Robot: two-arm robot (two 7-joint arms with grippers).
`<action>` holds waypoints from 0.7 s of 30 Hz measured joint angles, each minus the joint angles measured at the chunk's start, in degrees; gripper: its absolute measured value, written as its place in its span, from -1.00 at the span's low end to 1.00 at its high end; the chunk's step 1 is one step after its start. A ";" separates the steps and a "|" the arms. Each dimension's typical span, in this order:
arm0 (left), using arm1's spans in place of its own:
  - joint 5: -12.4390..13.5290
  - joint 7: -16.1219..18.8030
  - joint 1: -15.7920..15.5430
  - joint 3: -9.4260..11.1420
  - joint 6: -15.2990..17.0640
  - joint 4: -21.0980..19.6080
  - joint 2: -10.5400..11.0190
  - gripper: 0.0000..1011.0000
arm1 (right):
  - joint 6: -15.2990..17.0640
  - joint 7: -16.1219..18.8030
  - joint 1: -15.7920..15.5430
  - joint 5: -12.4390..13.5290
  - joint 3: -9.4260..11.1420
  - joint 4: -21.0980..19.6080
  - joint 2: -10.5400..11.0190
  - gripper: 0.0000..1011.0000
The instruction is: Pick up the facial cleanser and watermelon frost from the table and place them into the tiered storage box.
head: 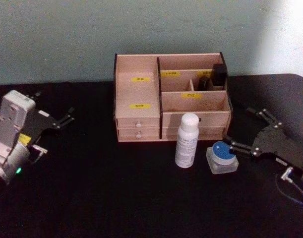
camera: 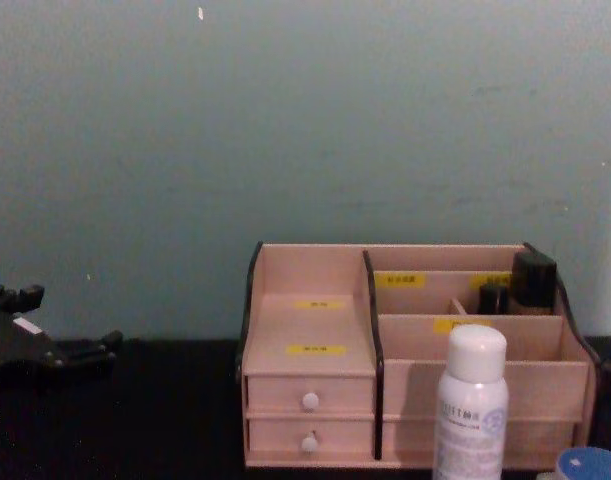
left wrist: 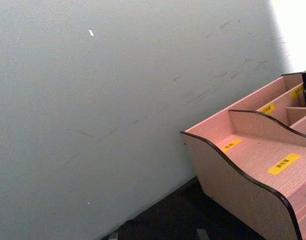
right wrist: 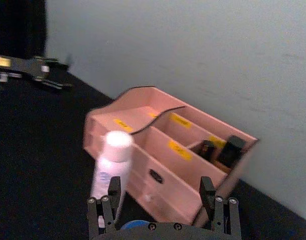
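**Inspector:** Left side first. Status?

**Assistant:** The left gripper (head: 67, 117) hangs over the counter (head: 116, 198), well left of the tiered storage box (head: 136, 91). Its fingers are spread and hold nothing. Idle, by my reading.

**Inspector:** The box?

**Assistant:** Upright at the back centre, drawers closed. Two dark containers (head: 216, 75) occupy the rear right compartment. The other open compartments look free.

**Inspector:** Items to move?

**Assistant:** Both stand on the counter just in front of the box's right half. The labels are unreadable, so which item is which is my judgement.
- **White bottle (head: 187, 141), probably the facial cleanser:** Upright, tall, narrow and capped. I judge it light, rigid and smooth-walled, so slippery and easy to topple. Take it round the body at or below mid-height, not by the cap.
- **Blue-lidded jar (head: 223, 157), presumably the watermelon frost:** Squat, standing to the bottle's right, near but apart. Its pale walls look stiff. It is likely heavier for its size, and stable. Grip across opposite side walls, beneath the lid.

**Inspector:** Right gripper?

**Assistant:** The right gripper (head: 239, 128) is raised, just right of the jar, jaws wide apart with nothing between them. The nearer finger's tip appears at the jar's right side. It does not touch. The right wrist view shows the blue lid below and between the fingers, with the bottle ahead in line with one finger.
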 joint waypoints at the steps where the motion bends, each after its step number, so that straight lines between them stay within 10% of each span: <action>1: 0.00 0.00 0.00 0.00 0.00 0.00 0.00 0.98 | -0.04 0.66 0.00 0.20 -0.10 0.05 -0.02 0.98; 21: 0.00 0.00 0.00 0.01 0.00 0.00 0.00 0.98 | 2.94 12.38 5.75 1.71 -4.08 6.82 -5.36 0.98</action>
